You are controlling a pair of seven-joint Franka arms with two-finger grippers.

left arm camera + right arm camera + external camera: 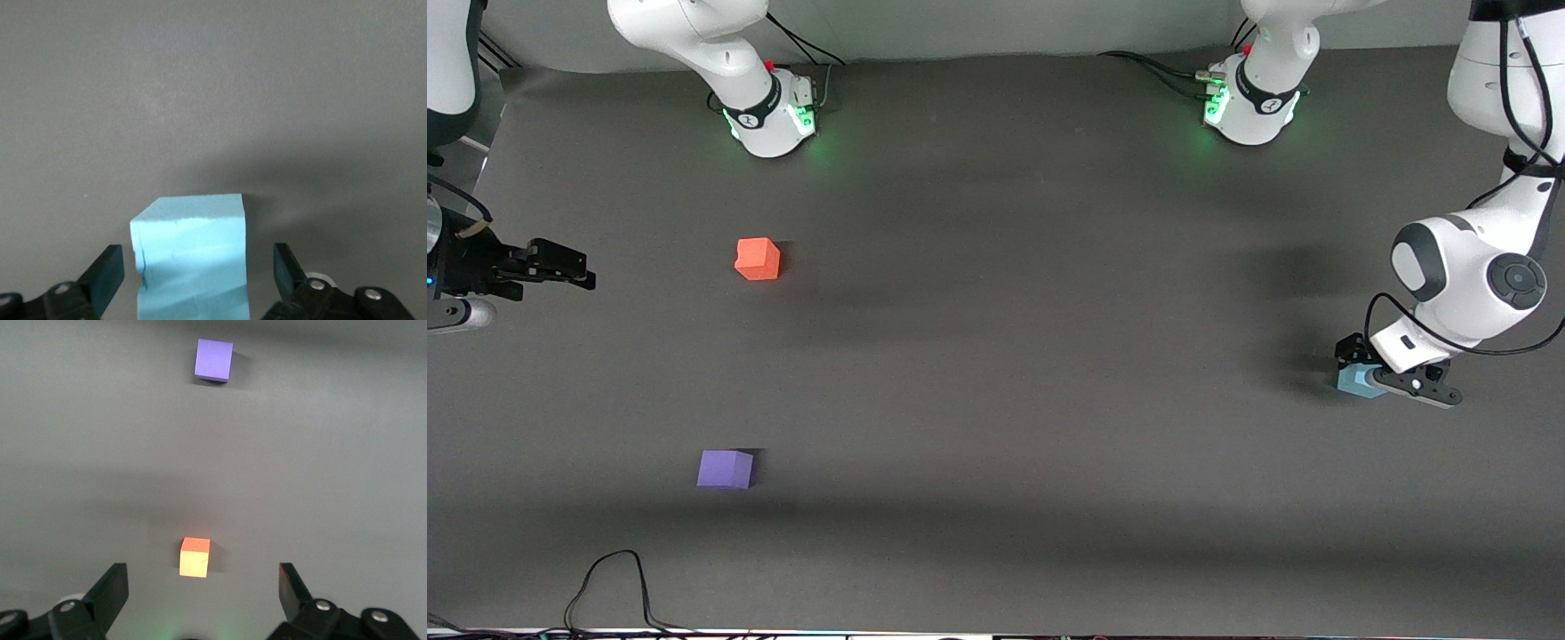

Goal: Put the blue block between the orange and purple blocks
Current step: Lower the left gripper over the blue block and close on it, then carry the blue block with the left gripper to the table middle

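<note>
With its fingers (107, 277) spread and not yet pressing, the left gripper (193, 280) straddles the blue block (192, 257) on the table (1005, 356) at the left arm's end, so the grasp is the step in hand. Next it must clench, lift and carry the block well away to the gap between the purple block (726, 468) and orange block (758, 259). Over the other end, the right gripper (560, 264) waits, released.

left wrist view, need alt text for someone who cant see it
A light blue block sits on the dark grey table between the open fingers of the left gripper, with a gap on each side. Nothing else is in view.
</note>
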